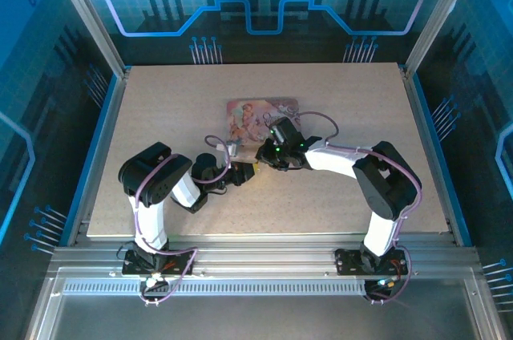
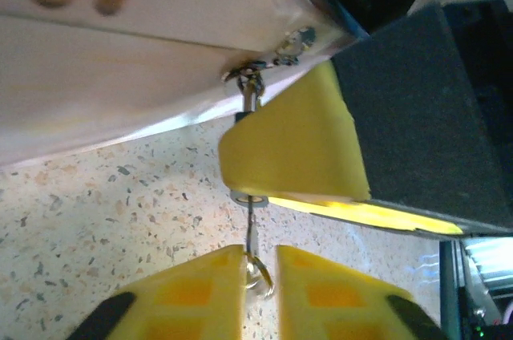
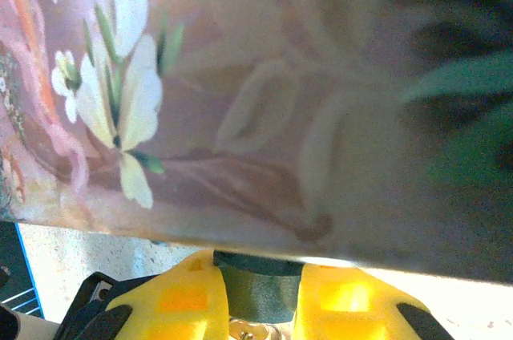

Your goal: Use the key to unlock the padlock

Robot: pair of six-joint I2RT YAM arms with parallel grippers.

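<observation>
Key (image 2: pixel 252 232) sits in the left claw's (image 2: pixel 259 252) narrow gap; I cannot tell if gripped. Right claw (image 3: pixel 260 265) clamps a dark object (image 3: pixel 258 288).

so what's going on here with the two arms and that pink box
Both arms meet at the near edge of the box. The left pincer has its fingers either side of the ring end of the key, and the key points up toward a small metal fitting on the box's edge. A finger of the right pincer covers the middle of its shaft. The right pincer is clamped; whether the left one grips the key, and whether the key is seated, I cannot tell.
</observation>
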